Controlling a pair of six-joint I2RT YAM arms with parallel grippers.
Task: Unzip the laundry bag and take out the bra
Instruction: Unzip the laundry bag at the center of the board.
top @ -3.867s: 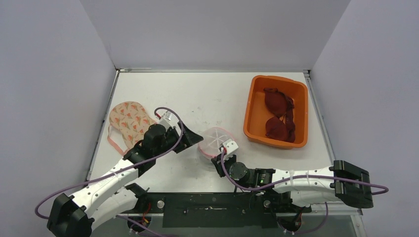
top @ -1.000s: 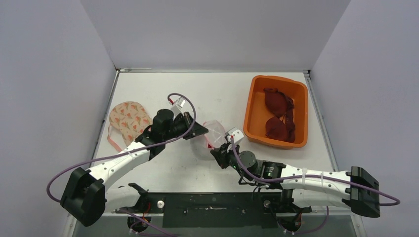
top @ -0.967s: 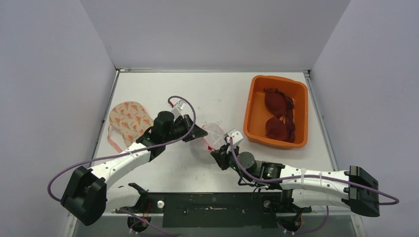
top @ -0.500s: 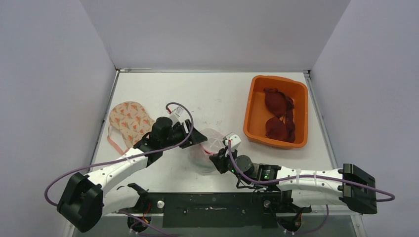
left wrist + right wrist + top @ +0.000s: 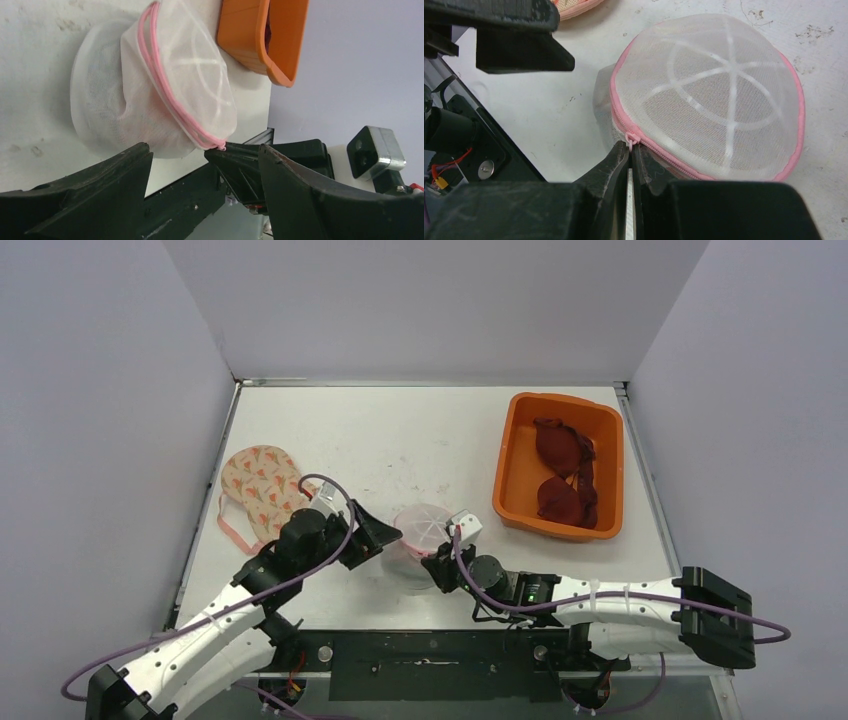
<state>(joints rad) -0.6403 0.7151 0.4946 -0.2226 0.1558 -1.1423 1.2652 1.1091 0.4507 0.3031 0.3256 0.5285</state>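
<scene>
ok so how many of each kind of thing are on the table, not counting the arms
bras: 2 (patterned bra, dark red bra)
mesh laundry bag: 1
orange bin: 1
total: 4

Domed white mesh laundry bag [image 5: 424, 528], pink-trimmed

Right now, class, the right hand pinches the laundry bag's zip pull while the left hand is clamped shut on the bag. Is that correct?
No. The left hand is open wide and grips nothing, as the left wrist view shows. The right hand does pinch the zip pull of the laundry bag.
</scene>
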